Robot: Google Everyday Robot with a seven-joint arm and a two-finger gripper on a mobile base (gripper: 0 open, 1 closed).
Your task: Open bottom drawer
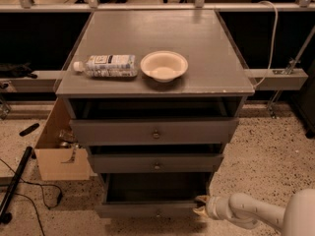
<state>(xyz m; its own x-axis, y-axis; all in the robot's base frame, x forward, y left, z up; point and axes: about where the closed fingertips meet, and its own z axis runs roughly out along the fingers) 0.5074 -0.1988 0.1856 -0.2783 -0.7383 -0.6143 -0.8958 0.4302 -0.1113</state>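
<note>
The bottom drawer (147, 210) is the lowest of three grey drawers in the cabinet. It stands pulled out, its dark inside showing above its narrow front panel, with a small round knob (158, 213) at the centre. My gripper (201, 205) is at the drawer's right front corner, on the end of my white arm (256, 213) coming from the lower right. Its pale fingertips sit against the corner of the front panel. The middle drawer (156, 163) and top drawer (155, 131) are also pulled out a little.
A plastic bottle (106, 65) lies on the cabinet top (206, 53) beside a white bowl (164, 66). An open cardboard box (56, 149) stands on the floor to the left. Black cables and a pole (15, 183) lie at the far left.
</note>
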